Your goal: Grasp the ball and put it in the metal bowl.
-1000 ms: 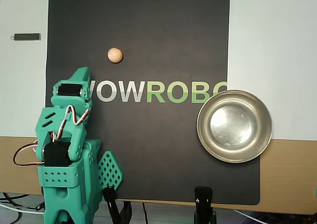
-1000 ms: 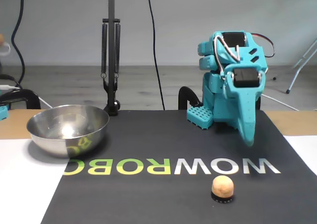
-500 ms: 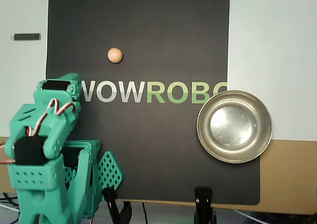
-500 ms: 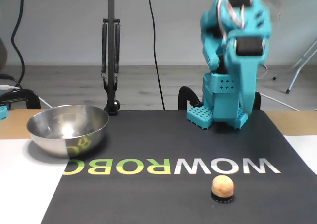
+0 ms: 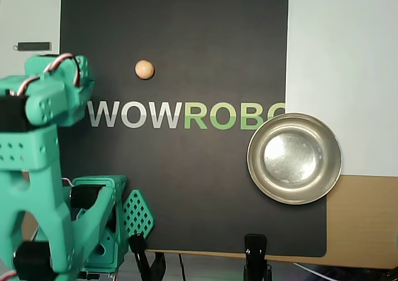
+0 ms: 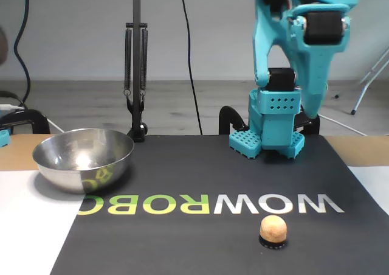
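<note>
Tan ball [image 5: 144,69] sits alone on black mat [image 5: 186,188], well apart from metal bowl [image 5: 294,158] at mat's edge. Teal arm [image 5: 37,169] folded back; gripper [image 5: 134,216] empty, opening can't tell.

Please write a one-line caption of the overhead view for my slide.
Tan ball lies alone on the black mat; the empty metal bowl straddles its right edge; the teal arm waits at left.

Lettering on the mat

The flat black rectangular mat [image 5: 186,188] carries "WOWROBO" in big print, "WOW" white, "ROBO" green; the white sheet covers whatever follows in the overhead view.
</note>
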`<control>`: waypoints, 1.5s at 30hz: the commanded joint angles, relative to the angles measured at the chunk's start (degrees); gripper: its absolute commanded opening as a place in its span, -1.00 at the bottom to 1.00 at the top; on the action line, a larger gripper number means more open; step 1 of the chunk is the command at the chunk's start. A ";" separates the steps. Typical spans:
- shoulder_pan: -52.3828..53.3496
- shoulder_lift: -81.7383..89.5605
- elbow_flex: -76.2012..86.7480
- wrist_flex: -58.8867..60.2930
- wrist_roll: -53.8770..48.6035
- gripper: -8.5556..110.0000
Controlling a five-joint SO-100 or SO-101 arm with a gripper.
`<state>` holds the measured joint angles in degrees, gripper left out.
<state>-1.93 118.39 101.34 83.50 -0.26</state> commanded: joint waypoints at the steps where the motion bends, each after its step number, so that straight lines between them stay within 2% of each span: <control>1: 0.35 -6.06 -6.94 0.70 -0.35 -0.86; 11: 0.35 -22.24 -16.52 0.09 -0.35 -0.86; 23: 0.44 -29.18 -19.34 -0.09 -1.41 -0.86; 45: 1.93 -29.71 -18.46 0.62 -61.35 -0.86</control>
<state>-0.09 88.51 84.46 83.85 -57.48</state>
